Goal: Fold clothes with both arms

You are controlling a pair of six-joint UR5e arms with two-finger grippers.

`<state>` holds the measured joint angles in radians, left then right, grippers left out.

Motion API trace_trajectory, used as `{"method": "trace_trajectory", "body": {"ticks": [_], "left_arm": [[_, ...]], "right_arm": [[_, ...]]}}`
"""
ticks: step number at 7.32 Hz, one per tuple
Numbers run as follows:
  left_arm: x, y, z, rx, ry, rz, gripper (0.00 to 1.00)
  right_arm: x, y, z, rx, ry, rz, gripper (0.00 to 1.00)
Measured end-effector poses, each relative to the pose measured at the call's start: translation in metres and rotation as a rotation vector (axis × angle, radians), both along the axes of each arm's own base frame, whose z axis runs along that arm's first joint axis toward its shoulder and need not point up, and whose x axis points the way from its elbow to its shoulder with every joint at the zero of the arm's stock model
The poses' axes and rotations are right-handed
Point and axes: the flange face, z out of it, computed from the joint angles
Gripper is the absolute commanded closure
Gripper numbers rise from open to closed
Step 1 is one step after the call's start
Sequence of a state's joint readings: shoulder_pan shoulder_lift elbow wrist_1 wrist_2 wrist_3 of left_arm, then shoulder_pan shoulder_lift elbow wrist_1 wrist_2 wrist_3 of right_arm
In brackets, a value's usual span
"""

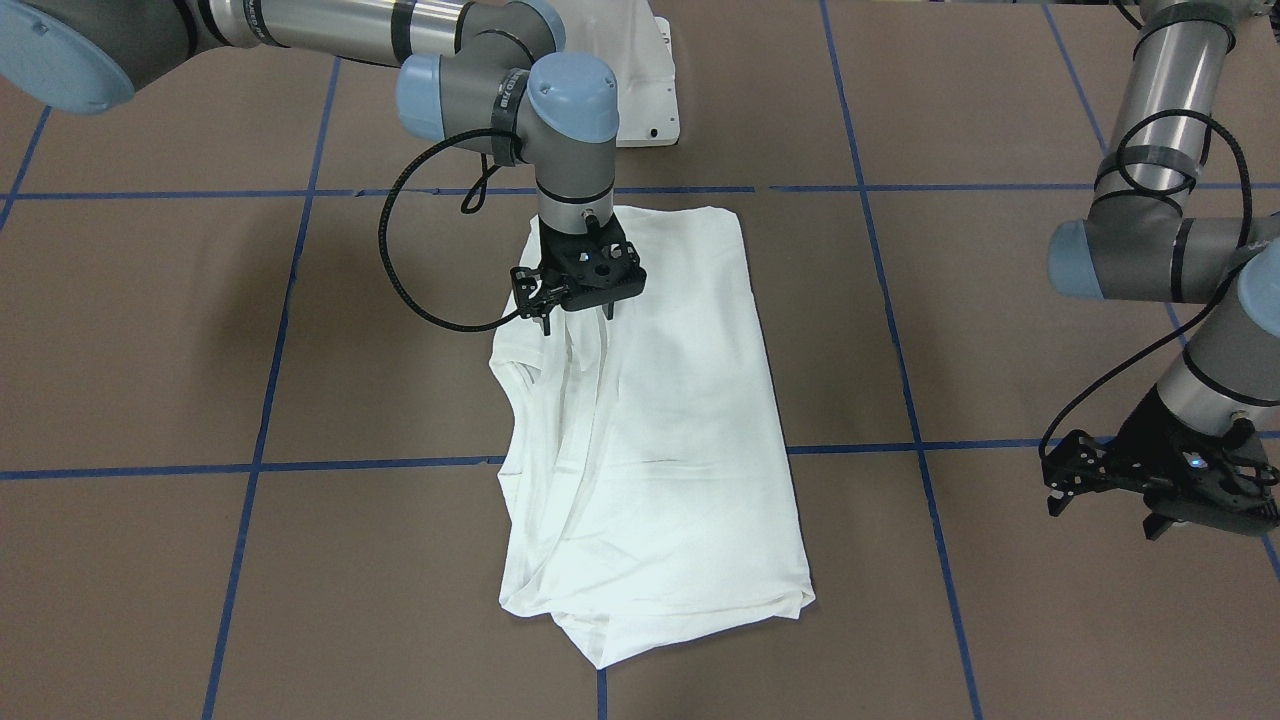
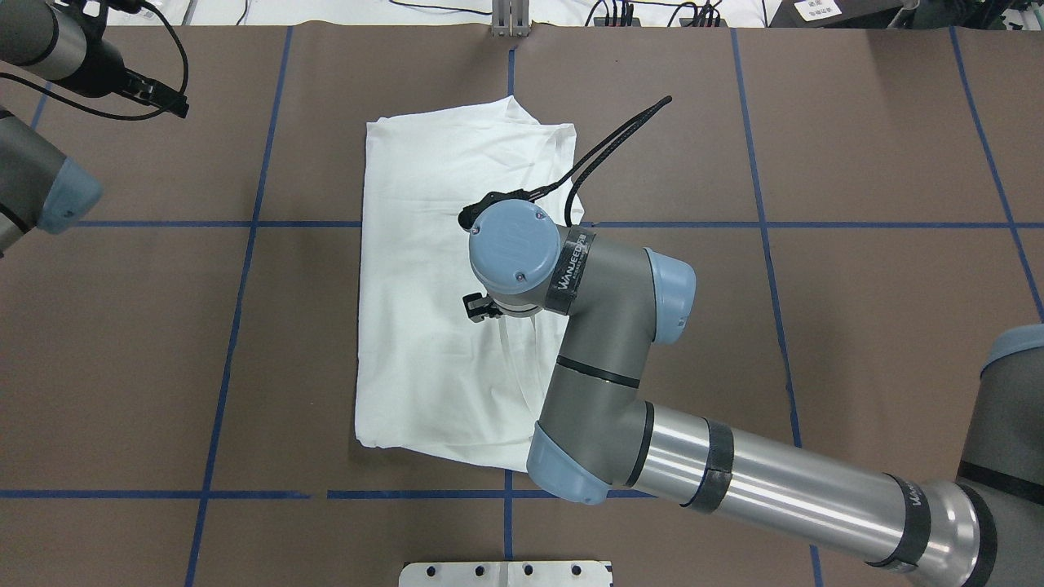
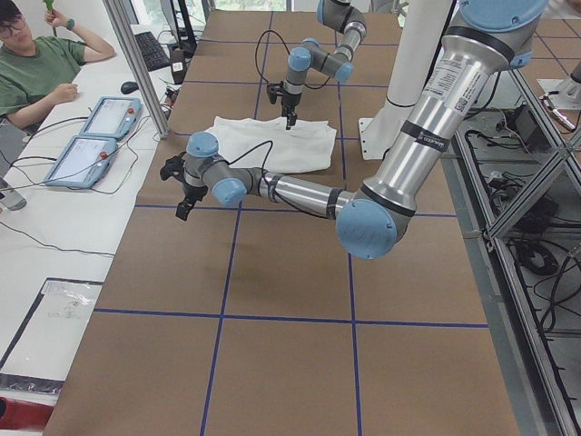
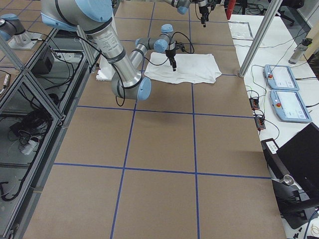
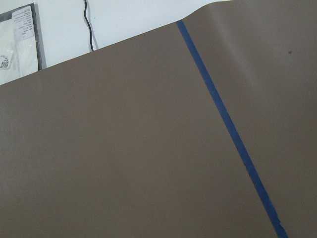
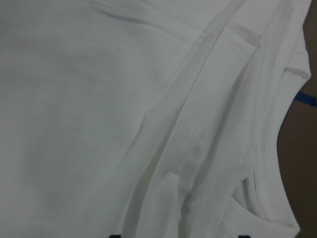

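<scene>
While your right arm holds its jaws released just above the shirt on the bench | long axis 12-to-6, loose folds at its 3 o'clock edge | left arm: jaws released, well apart at 10 o'clock

White shirt lies folded, apparently lengthwise.
</scene>
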<state>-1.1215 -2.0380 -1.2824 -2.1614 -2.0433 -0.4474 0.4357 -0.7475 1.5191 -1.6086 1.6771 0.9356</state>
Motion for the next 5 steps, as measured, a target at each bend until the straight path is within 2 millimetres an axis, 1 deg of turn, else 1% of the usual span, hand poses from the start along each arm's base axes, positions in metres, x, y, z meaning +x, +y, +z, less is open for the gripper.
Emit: {"method": "trace_trajectory", "body": {"ticks": [2,3,5], "left_arm": [[0.000,0.000,0.000,-0.001,0.000,0.000,0.00],[0.000,0.000,0.001,-0.001,0.000,0.000,0.00],[0.000,0.000,0.001,-0.001,0.000,0.000,0.00]], "right_arm": [[-0.009,0.011,0.004,-0.001,0.017,-0.023,0.33],[-0.012,0.014,0.004,-0.001,0.019,-0.027,0.38],[-0.018,0.019,0.006,-0.002,0.025,-0.035,0.44]]}}
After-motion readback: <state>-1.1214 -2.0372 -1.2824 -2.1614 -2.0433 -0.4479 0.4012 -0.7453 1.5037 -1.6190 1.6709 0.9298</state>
